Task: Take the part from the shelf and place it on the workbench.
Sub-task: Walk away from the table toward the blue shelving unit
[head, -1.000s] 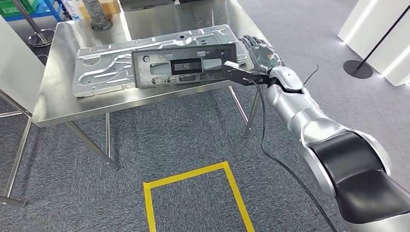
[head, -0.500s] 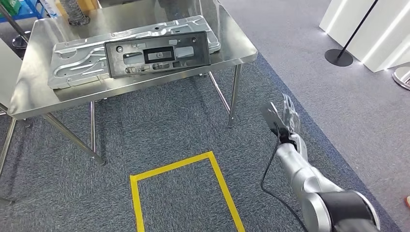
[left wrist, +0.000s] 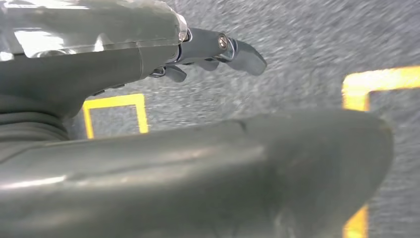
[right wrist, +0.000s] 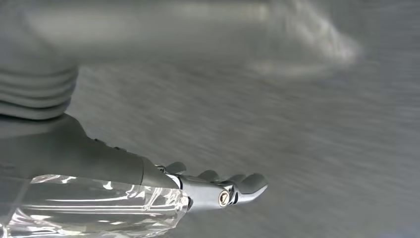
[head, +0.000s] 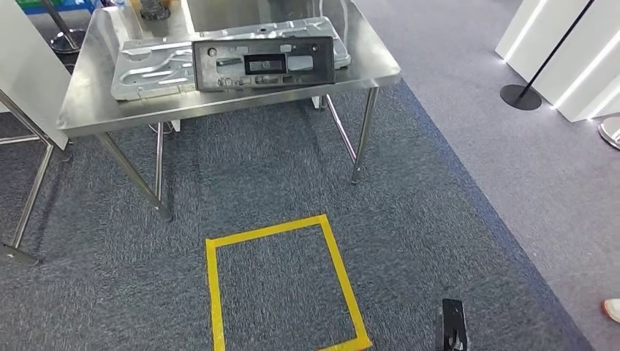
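Note:
The black plastic part (head: pixel 263 64), a long panel with cut-outs, lies flat on a ribbed silver metal plate (head: pixel 153 66) on the steel workbench (head: pixel 95 102), far from both hands. My right hand (right wrist: pixel 148 178) hangs low over blurred grey carpet, fingers stretched out and holding nothing; a dark piece at its wrist (head: pixel 452 333) shows at the bottom of the head view. My left hand (left wrist: pixel 124 64) also hangs over the carpet near yellow tape, fingers extended and holding nothing.
A yellow tape square (head: pixel 212 292) marks the carpet in front of the workbench. Steel table legs (head: pixel 363 135) stand between. A black pole base (head: pixel 520 96) and white panels (head: pixel 577 51) are at the right. A person's shoe (head: pixel 611 309) shows at the right edge.
My right arm has dropped from beside the part at the workbench's right end down to my side. The part stays on the plate. The head view has shifted.

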